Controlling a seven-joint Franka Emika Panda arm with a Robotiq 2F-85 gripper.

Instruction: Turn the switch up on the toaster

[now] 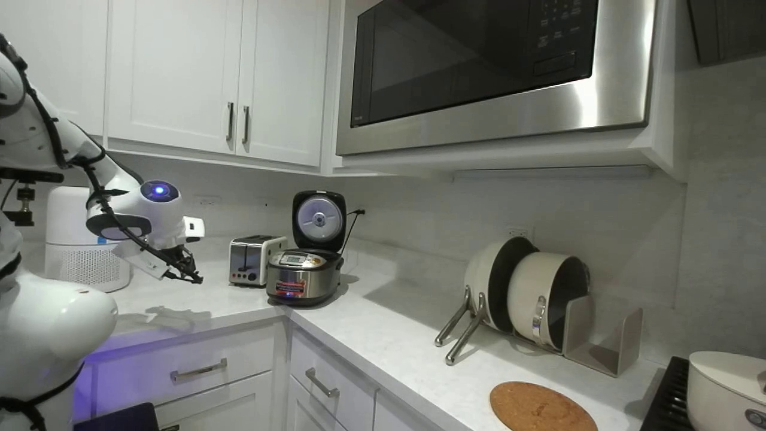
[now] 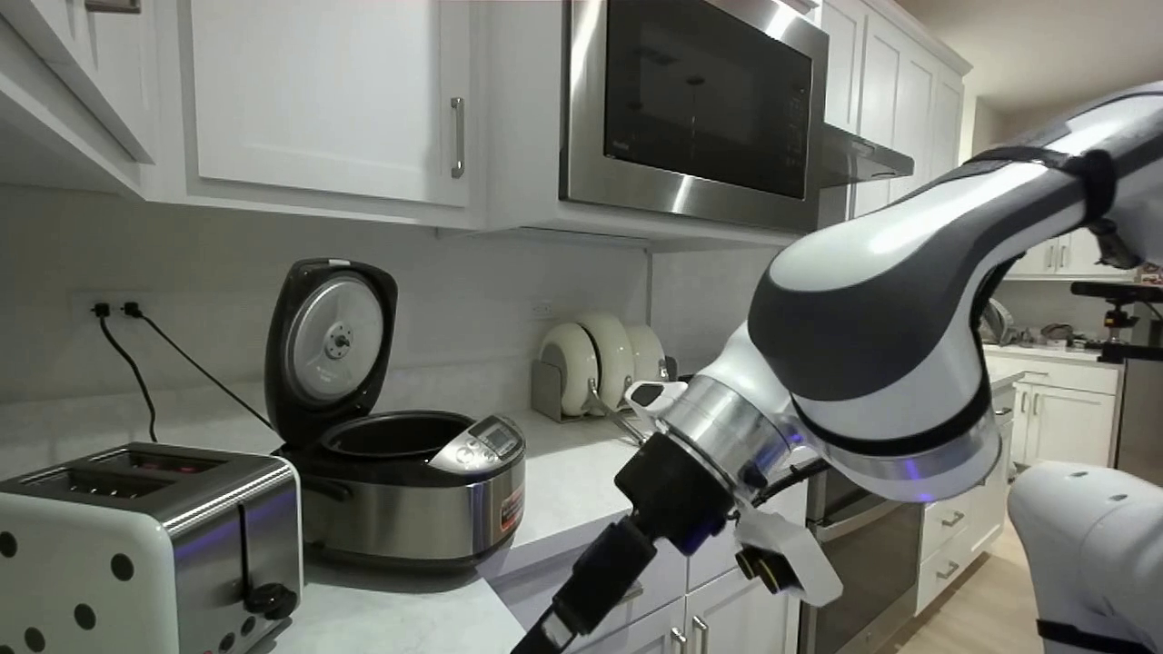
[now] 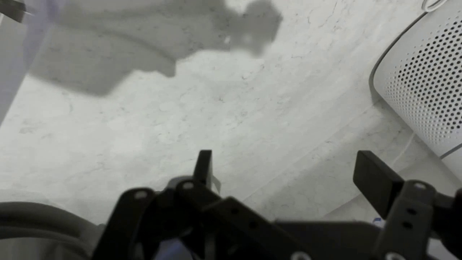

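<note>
I hold my pincer [image 3: 283, 168] wide and empty, presumably for clearance; the toaster [image 2: 150, 545] presents its lever [image 2: 271, 600] outward, likely for access.

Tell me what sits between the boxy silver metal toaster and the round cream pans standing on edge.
An open, round black-and-steel rice cooker stands between the toaster and the pans, as both exterior views show.

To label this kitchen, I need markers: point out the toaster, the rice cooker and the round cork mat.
Toaster [image 2: 141, 545]: in an exterior view, on its white spotted side.
Rice cooker [image 2: 409, 513]: in an exterior view, on its steel side wall.
Round cork mat [image 1: 542, 408]: in an exterior view, on its top face.
</note>
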